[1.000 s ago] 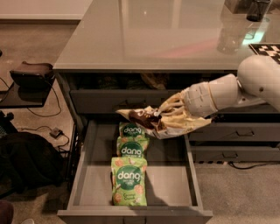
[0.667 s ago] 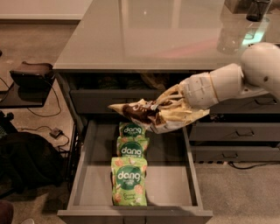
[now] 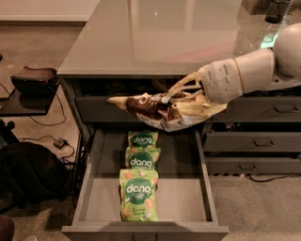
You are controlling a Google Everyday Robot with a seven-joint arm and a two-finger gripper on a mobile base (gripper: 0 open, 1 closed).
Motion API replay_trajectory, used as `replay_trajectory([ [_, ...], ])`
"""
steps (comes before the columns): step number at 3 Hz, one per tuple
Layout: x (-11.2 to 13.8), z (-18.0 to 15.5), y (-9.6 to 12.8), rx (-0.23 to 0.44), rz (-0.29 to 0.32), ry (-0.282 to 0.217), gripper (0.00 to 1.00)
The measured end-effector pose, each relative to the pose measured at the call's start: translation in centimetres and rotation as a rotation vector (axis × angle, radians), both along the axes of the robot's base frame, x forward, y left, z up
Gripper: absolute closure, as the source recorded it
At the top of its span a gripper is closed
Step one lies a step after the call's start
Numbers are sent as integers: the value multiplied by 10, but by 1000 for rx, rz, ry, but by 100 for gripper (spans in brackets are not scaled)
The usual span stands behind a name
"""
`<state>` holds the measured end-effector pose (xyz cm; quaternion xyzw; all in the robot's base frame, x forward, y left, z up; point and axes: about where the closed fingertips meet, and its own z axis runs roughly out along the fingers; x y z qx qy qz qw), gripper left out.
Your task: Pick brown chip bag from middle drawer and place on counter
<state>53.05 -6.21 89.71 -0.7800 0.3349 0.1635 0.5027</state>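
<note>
The brown chip bag (image 3: 155, 109) hangs in the air above the back of the open middle drawer (image 3: 94, 183), in front of the top drawer front. My gripper (image 3: 181, 96) is shut on the bag's right half, with its cream fingers (image 3: 188, 84) wrapped over the crinkled top. The white arm reaches in from the right. The bag sits a little below the counter (image 3: 155, 37) edge, tilted with its left tip pointing left.
Three green "dang" bags (image 3: 139, 188) lie in a row on the drawer floor. Closed grey drawer fronts with bar handles (image 3: 263, 141) stack at the right. A dark cup (image 3: 277, 10) stands at the counter's far right. A black chair and bag (image 3: 33, 169) sit left.
My gripper has lifted the brown chip bag up out of the drawer and toward the counter edge. The green bags have not moved.
</note>
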Motion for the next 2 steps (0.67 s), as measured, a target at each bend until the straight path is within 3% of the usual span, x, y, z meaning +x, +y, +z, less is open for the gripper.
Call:
replay_trajectory([
  [1,-3,48,-8,58,-18,-40,100],
  [2,-3,48,-8,59,-18,-40,100],
])
